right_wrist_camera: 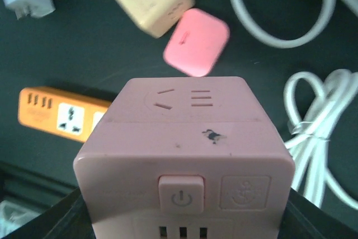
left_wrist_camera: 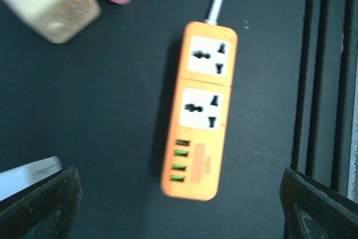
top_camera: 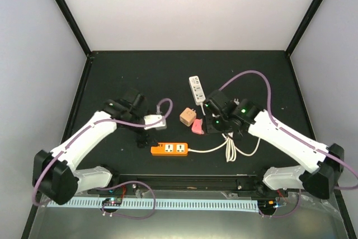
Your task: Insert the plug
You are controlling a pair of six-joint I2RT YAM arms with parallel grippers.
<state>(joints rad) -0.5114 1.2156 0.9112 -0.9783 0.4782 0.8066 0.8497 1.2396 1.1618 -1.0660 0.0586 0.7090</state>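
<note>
left gripper (left_wrist_camera: pixel 178 194): jaws are spread wide, nothing is held | strip (left_wrist_camera: pixel 201 110): is laid flat on the table, both sockets shown empty by left wrist and top views | pink cube (right_wrist_camera: pixel 184 138): is clamped in right gripper (right_wrist_camera: pixel 184 216), shown by right wrist only, hidden in top view

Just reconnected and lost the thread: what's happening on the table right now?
The right gripper holds a pink socket cube, its jaws closed on the cube's sides. The left gripper is open and empty, hovering over the orange power strip, whose two sockets are both free. Nothing is plugged in yet.
</note>
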